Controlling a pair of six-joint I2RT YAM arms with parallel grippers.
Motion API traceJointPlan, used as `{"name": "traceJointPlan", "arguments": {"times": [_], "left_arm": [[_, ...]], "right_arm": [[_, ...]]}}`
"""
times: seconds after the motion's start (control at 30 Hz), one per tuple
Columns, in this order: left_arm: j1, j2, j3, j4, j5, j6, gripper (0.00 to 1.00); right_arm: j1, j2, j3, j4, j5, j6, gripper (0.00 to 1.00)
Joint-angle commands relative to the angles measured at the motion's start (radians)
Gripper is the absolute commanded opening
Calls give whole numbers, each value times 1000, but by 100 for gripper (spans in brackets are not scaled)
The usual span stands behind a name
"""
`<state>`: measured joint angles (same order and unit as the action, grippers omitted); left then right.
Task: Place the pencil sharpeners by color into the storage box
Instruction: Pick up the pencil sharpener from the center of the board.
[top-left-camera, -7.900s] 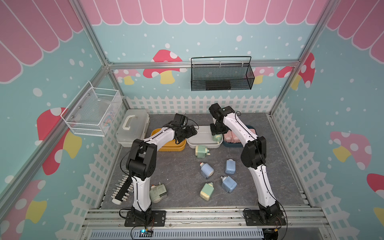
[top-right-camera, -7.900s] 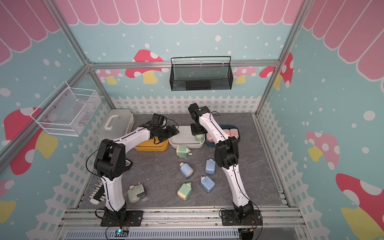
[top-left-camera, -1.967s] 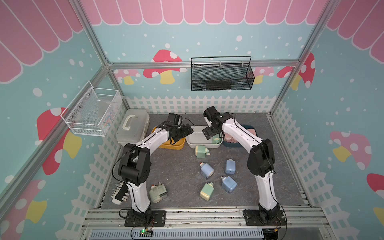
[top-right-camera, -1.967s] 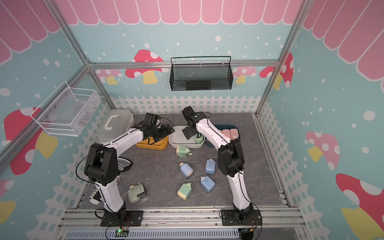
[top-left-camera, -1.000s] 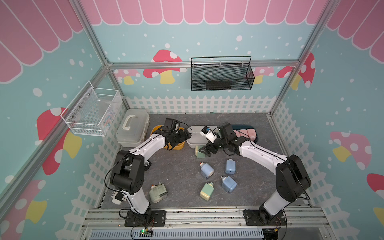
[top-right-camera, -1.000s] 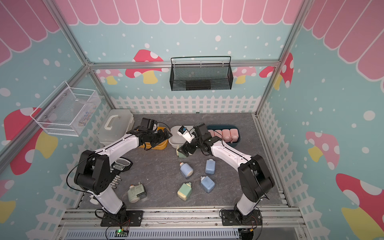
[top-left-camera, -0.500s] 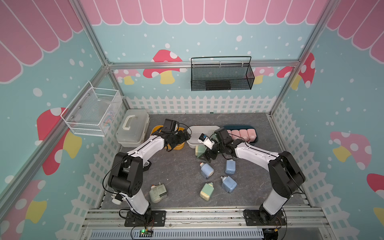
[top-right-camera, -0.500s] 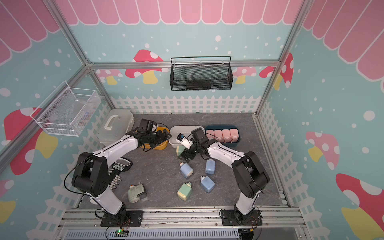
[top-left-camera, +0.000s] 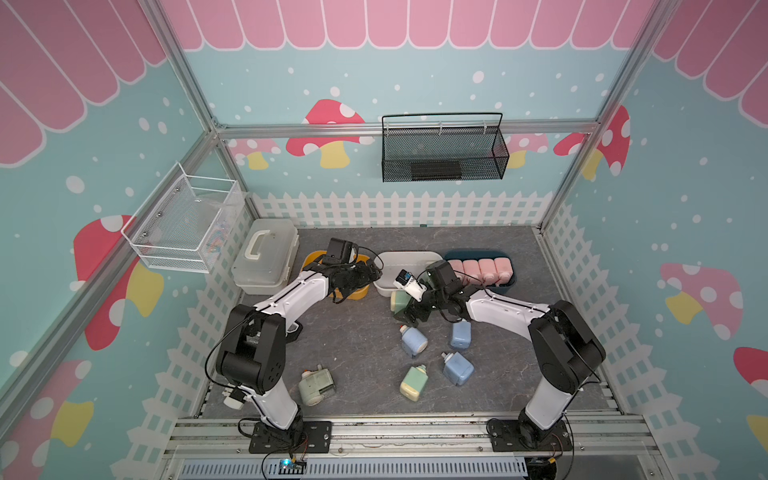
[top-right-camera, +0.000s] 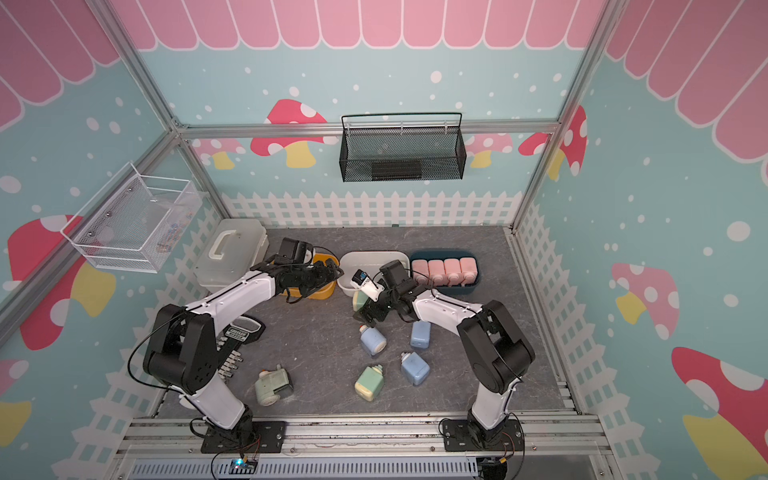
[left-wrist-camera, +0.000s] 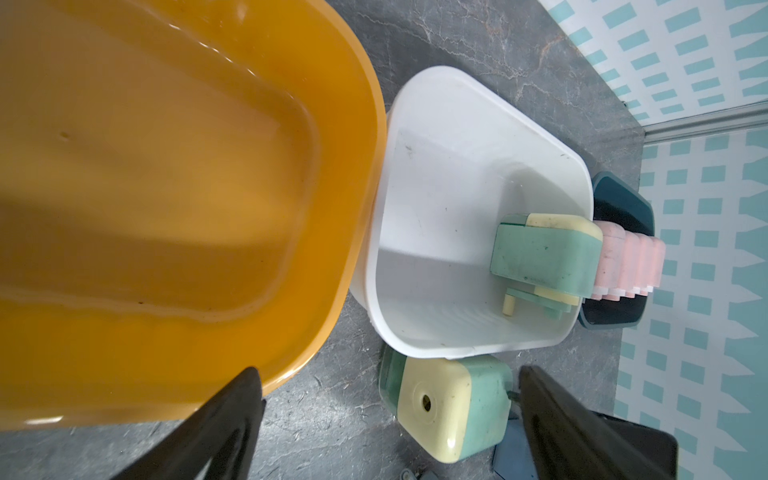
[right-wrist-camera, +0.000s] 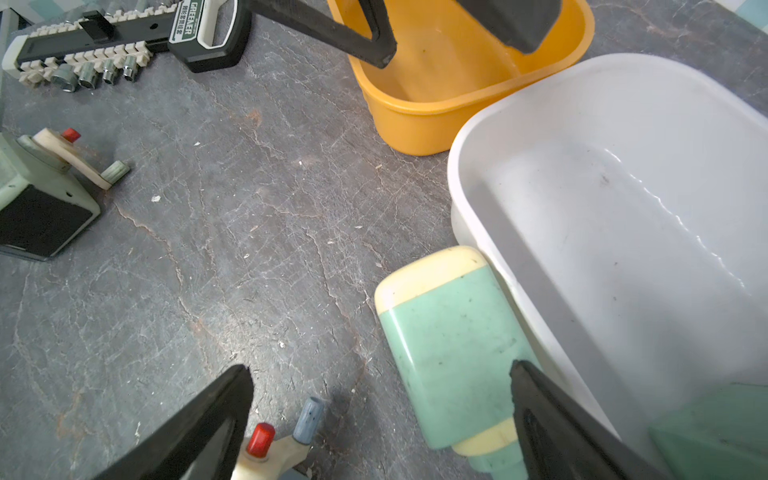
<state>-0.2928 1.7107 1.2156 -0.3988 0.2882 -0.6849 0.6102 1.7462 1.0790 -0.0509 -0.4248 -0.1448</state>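
Where tubs are lined up, the yellow tub is left empty, one green sharpener is kept in the white tub, and four pink sharpeners are packed in the blue tub. A loose green sharpener is laid against the white tub, at the right claw, spread wide, nothing gripped. The left claw, released, is held by the yellow tub's rim. Three blue sharpeners and two green ones are scattered nearby. "GREENER" is printed on a socket rail.

Teal mushroom-print walls, grey stone floor, white picket fence
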Motion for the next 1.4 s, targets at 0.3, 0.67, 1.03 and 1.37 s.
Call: {"name": "traceJointPlan", "arguments": {"times": [0.3,0.67,1.03,1.37], "left_arm": [[1,-13,-12,-1,7,2,96],[2,-18,-23,-1,6,2,96],[3,-12,-28,-2,5,5,96],[4,7,-19,-2,15,4,96]], "right_arm": [[12,21,3,-51,-43,13,96],[13,-16,-4,-71,15,53,95],[13,-36,-25,-121,140,112,98],[12,-3,3,-111,120,79,99]]}}
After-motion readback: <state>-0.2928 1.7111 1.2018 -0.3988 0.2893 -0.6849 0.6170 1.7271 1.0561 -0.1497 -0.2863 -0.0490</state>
